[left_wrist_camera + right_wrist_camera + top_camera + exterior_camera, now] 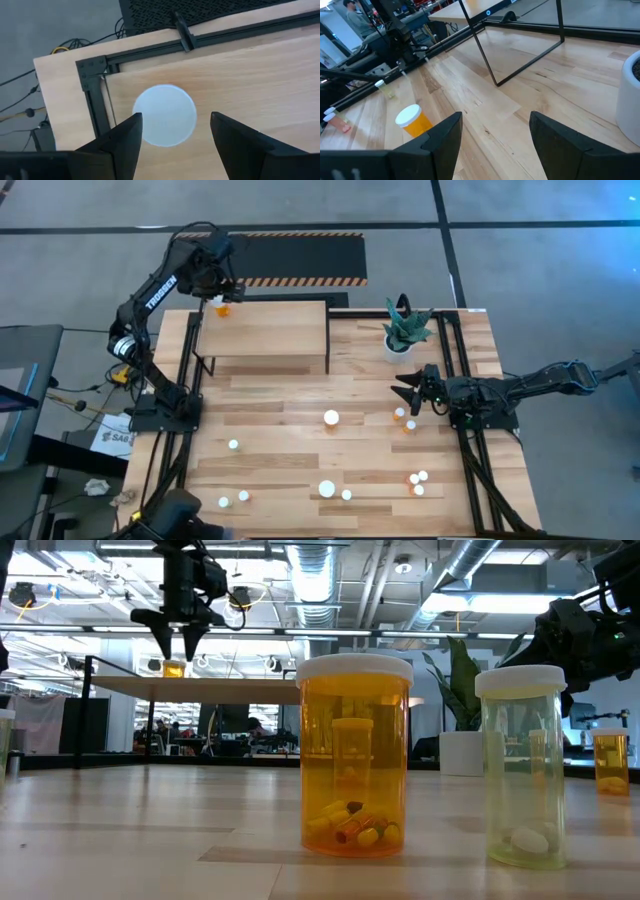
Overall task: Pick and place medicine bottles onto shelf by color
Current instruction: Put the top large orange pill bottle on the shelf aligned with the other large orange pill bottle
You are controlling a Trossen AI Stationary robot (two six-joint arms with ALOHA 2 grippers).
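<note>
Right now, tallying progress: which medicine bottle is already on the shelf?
The orange bottle at the shelf's far-left corner, under the open left tool; the rest stand on the table.

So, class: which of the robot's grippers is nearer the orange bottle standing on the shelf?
Left. The left gripper hangs open directly above the orange bottle at the shelf corner; the right gripper is open, far across the table beside the plant.

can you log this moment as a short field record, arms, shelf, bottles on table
left gripper: open, above the orange bottle standing at the shelf's far left corner, clear of it
right gripper: open, empty, low over the table's right side, near the plant pot
shelf load: one bottle visible
bottles on table: white-capped bottles scattered across the near half
low view foreground: one orange bottle, one yellowish bottle
</note>
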